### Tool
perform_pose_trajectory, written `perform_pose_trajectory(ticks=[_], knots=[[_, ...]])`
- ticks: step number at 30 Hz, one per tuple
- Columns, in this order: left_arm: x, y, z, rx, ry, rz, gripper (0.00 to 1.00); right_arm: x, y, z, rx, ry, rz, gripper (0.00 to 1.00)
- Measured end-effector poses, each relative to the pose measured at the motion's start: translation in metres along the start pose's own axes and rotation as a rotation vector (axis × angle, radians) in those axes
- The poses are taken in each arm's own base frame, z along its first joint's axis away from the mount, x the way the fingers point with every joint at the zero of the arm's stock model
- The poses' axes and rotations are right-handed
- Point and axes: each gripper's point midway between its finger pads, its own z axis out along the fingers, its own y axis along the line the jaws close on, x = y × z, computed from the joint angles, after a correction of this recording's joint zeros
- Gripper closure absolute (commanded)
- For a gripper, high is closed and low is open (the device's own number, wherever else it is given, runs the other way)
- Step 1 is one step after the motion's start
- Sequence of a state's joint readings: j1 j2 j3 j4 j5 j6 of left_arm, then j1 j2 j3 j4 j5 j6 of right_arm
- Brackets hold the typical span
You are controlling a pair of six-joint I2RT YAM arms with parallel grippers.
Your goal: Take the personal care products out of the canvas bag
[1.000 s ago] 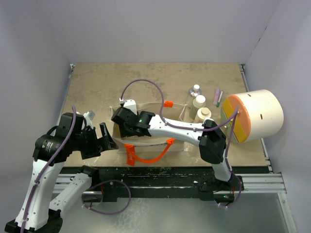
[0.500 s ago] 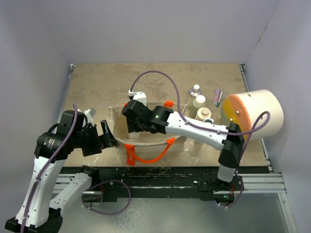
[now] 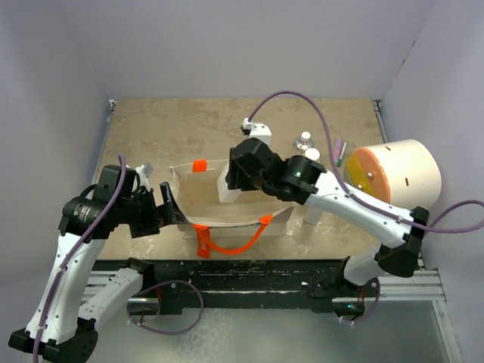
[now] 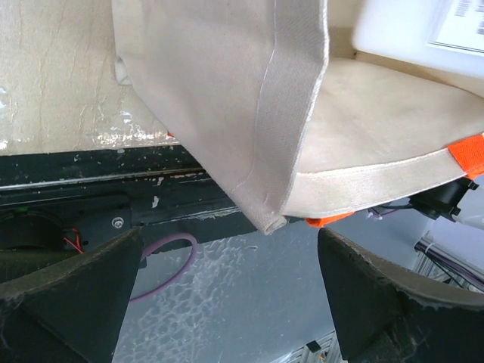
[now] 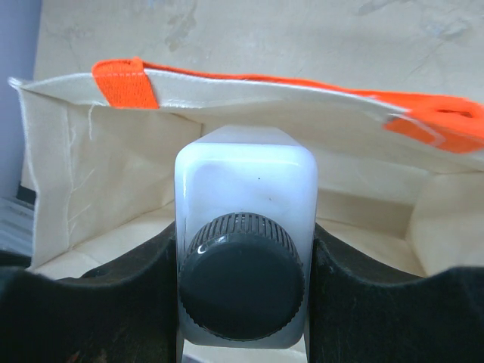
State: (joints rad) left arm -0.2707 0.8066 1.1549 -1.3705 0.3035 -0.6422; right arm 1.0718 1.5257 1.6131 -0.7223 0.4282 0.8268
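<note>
We see the right arm (image 3: 349, 201) extended over the canvas bag (image 3: 227, 214) — right gripper (image 5: 243, 276) clamps a white bottle (image 5: 246, 174); left gripper (image 4: 231, 302) wide.

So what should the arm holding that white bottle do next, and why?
Probably carry the white bottle to the right and set it beside the bottles standing on the table: the right fingers grip it, and it seems lifted above the open bag.
</note>
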Motion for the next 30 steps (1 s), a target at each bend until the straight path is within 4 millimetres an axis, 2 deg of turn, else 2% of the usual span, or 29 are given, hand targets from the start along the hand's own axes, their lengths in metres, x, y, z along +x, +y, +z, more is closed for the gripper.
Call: perform_pose_trajectory(ticks=[6,13,21,25,30], knots=[[-0.008,-0.004,0.005,0.001,0.0,0.008,0.0,-0.036,-0.023,-0.055,-0.036,-0.105,0.036,1.0],[-0.017,-0.01,0.007,0.029,-0.03,0.019,0.0,-0.072,-0.053,-0.124,-0.055,-0.241,-0.056,1.0],[-0.022,-0.012,0.01,0.031,-0.033,0.021,0.0,-0.104,-0.12,-0.19,0.142,-0.378,-0.135,1.0],[-0.023,-0.013,0.01,0.032,-0.035,0.022,0.0,-0.105,-0.156,-0.208,0.291,-0.398,-0.113,1.0],[-0.023,-0.013,0.01,0.033,-0.036,0.022,0.0,-0.075,-0.195,-0.203,0.435,-0.347,-0.107,1.0]])
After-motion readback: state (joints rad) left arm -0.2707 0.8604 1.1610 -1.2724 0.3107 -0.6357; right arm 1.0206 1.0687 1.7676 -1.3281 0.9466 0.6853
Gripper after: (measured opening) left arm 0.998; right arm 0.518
